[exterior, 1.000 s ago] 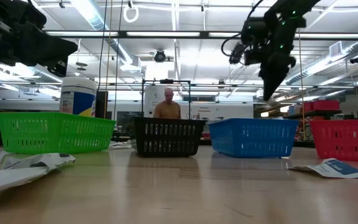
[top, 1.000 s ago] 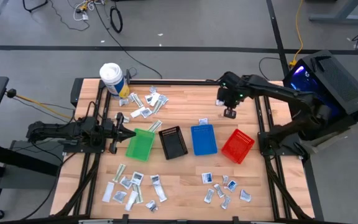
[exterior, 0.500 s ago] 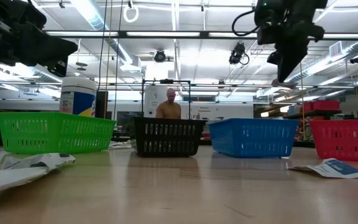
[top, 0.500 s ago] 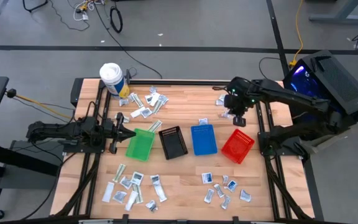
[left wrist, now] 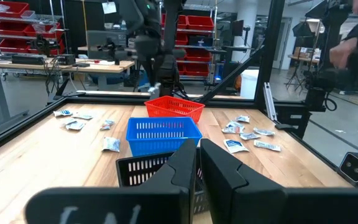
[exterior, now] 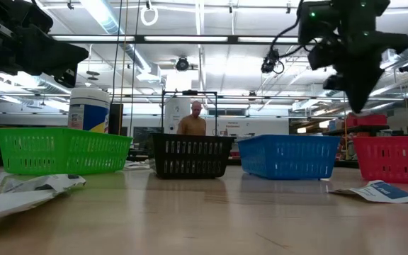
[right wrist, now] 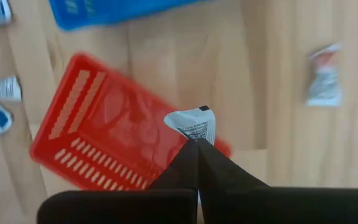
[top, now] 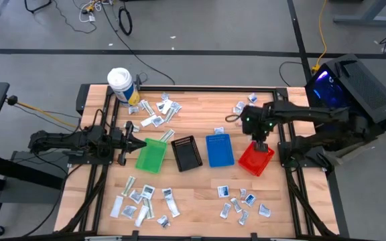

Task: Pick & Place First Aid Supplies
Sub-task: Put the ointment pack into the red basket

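Small white-and-silver printed sachet (right wrist: 192, 126) pinched at one end by my right gripper (right wrist: 197, 149), fingers pressed together on it; its long axis runs straight out past the fingertips. It hangs in the air, not on the tabletop.

Directly below the fingers: the red slotted plastic bin (right wrist: 117, 143). From the wrist camera the sachet sits over the bin's rim on the bare-wood side, not its middle. I judge the release turns on this: shift slightly toward the bin's centre, or the packet may catch the edge and slide out.

High view puts the right gripper (top: 258, 136) over the red bin (top: 255, 158), with the blue slotted bin (top: 220, 150) just beside it. Open wood beyond the red bin, so room to withdraw.

Left gripper (left wrist: 199, 163) waits low beside the green slotted bin (top: 151, 155), fingers close together, holding nothing. The right arm is clearly the nearer one.

More loose sachets lie scattered on the light wooden tabletop (top: 200, 194), well apart from the fingers.
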Controlling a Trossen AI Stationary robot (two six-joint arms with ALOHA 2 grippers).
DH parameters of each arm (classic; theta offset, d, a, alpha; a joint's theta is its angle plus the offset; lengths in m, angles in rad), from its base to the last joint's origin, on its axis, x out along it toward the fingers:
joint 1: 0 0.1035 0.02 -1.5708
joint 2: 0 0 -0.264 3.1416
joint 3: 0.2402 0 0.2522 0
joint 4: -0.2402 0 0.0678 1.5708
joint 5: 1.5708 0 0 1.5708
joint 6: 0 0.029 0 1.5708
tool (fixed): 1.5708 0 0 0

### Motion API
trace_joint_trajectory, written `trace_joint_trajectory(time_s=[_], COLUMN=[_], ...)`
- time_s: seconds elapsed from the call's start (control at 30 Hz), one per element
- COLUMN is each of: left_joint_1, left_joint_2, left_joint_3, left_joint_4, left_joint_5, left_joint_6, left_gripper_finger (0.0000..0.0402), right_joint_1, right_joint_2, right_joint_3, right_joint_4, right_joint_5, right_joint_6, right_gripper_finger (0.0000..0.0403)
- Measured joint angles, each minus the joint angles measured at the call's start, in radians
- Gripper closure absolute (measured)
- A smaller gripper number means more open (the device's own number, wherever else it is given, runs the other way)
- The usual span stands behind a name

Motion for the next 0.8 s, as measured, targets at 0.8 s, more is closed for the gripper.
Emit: trace_joint_trajectory(time_s=[0.8], left_joint_1=[0.0], left_joint_2=[0.0], left_joint_3=[0.0], left_joint_4=[0.0], left_joint_5=[0.0], left_joint_6=[0.0], left_gripper_finger=[0.0369], right_joint_1=[0.192], right_joint_2=[0.0], right_joint_3=[-0.131], right_joint_4=[0.009], right_joint_5=[-0.051], right_joint_6=[0.077], right_gripper_finger=[0.0368])
